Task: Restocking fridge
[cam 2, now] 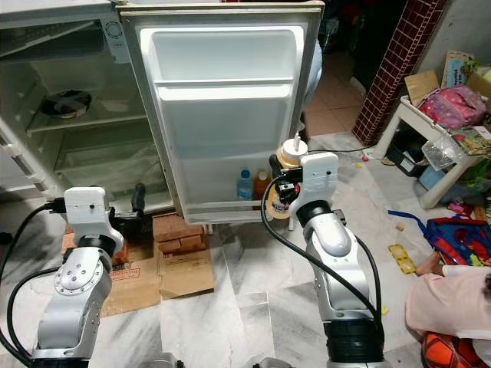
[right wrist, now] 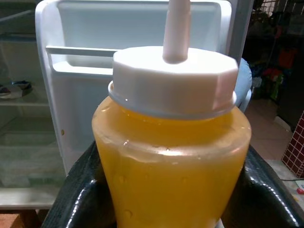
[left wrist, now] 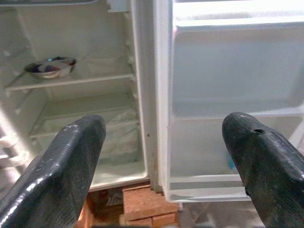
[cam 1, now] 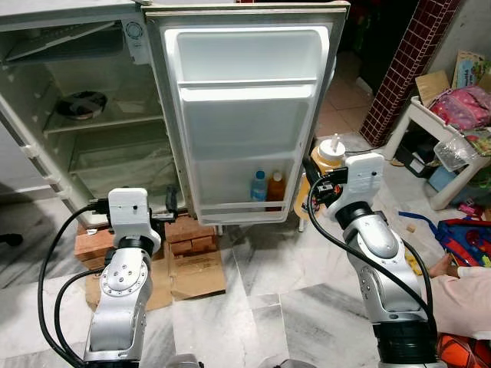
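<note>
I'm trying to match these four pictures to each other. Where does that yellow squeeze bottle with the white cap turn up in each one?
Left eye view: the squeeze bottle sits right of the open fridge door, held in the right pincer.
Right eye view: bottle right of centre, beside the door's edge.
Left wrist view: not in it; the open left pincer faces the fridge.
Right wrist view: bottle up close, between the black fingers.
Shared landmark: the white fridge door.

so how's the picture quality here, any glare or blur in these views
Eye views: sharp, with bright glare on the fridge door liner. Left wrist view: soft and hazy, open left claw fingers blurred close up. Right wrist view: yellow bottle in the right claw looms close, background dimmer.
</note>
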Controlling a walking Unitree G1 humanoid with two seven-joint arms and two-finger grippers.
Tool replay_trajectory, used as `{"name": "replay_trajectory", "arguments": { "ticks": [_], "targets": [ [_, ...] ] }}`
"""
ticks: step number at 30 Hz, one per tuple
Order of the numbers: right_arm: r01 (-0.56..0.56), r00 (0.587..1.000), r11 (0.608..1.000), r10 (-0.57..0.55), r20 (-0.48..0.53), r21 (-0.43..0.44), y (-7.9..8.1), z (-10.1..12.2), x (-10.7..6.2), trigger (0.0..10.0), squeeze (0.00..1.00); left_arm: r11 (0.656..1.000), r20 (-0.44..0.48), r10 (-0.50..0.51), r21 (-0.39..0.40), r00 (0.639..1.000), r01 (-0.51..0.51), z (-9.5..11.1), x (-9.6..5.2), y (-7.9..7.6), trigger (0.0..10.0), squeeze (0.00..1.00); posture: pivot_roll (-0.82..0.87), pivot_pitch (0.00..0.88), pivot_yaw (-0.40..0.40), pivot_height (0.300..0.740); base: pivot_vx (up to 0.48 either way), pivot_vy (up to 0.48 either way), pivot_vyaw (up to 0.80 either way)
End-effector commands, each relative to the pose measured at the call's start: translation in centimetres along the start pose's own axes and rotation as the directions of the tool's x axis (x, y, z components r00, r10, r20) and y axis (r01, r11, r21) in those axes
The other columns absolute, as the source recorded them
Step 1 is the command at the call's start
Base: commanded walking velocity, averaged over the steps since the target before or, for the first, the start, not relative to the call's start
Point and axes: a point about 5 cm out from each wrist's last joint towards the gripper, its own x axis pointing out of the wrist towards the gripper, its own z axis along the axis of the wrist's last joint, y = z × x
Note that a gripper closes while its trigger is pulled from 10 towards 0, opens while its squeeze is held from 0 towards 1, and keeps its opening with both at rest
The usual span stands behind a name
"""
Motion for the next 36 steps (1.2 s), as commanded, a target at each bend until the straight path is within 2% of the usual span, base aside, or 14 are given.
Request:
{"name": "replay_trajectory", "arguments": {
  "ticks": [1,6,31,36],
  "targets": [
    [0.001,1.000,1.000,-0.001,0.009,0.008,-0.18,0.31,0.23,10.0,0.00,1.000,0.015,-0.005,0.008,1.000,0.005,0.43,-0.11,0.04,10.0,0.00,0.02,0.000,-0.006,0.740,0.375,0.300,0.00],
    [0.004,1.000,1.000,-0.004,0.011,0.013,-0.29,0.27,0.06,10.0,0.00,1.000,0.001,-0.001,-0.012,1.000,0.001,0.32,0.04,-0.06,10.0,0.00,0.02,0.000,-0.007,0.740,0.322,0.355,0.00],
    [-0.013,1.000,1.000,0.013,0.004,0.009,-0.23,0.07,-0.07,10.0,0.00,1.000,-0.009,0.001,-0.004,1.000,-0.001,0.18,0.56,-0.32,10.0,0.00,0.01,0.000,-0.010,0.740,0.283,0.385,0.00],
    [-0.012,1.000,1.000,0.012,0.007,0.004,-0.18,0.13,-0.03,10.0,0.00,1.000,-0.004,-0.010,0.008,1.000,0.010,0.25,0.60,-0.54,10.0,0.00,0.01,0.000,-0.009,0.740,0.000,0.000,0.00]
  ]
}}
